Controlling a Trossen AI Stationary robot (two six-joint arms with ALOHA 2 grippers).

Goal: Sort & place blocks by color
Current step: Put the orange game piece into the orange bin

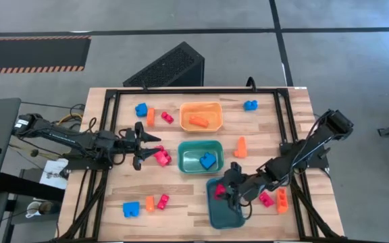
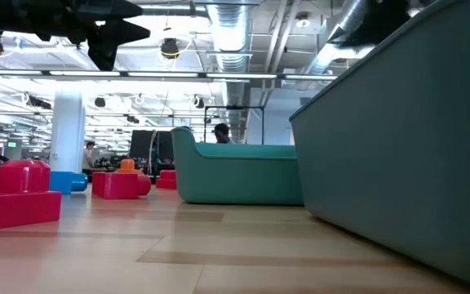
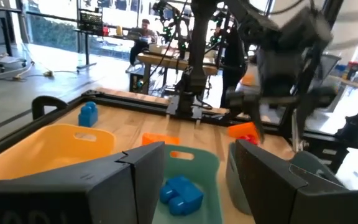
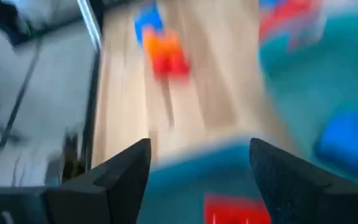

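My left gripper (image 1: pixel 155 147) hangs open just left of a red block (image 1: pixel 162 157) and the green tray (image 1: pixel 186 147), which holds a blue block (image 1: pixel 208 160) (image 3: pixel 180 193). My right gripper (image 1: pixel 223 190) (image 4: pixel 199 168) is open over the teal tray (image 1: pixel 223 214). A red block (image 1: pixel 219 192) (image 4: pixel 236 211) shows below and between its fingers, inside that tray. The orange tray (image 1: pixel 201 108) holds an orange block (image 1: pixel 198 121). Loose blocks lie flat on the table: blue (image 1: pixel 140 109), orange (image 1: pixel 150 117), red (image 1: pixel 167 117), blue (image 1: pixel 250 104), orange (image 1: pixel 240 147).
More loose blocks sit near the table's near edge: blue (image 1: pixel 131 209), orange (image 1: pixel 150 203), red (image 1: pixel 163 200), and right of the teal tray red (image 1: pixel 267 198) and orange (image 1: pixel 282 199). A black frame rail (image 1: pixel 181 90) borders the table. People sit in the room beyond.
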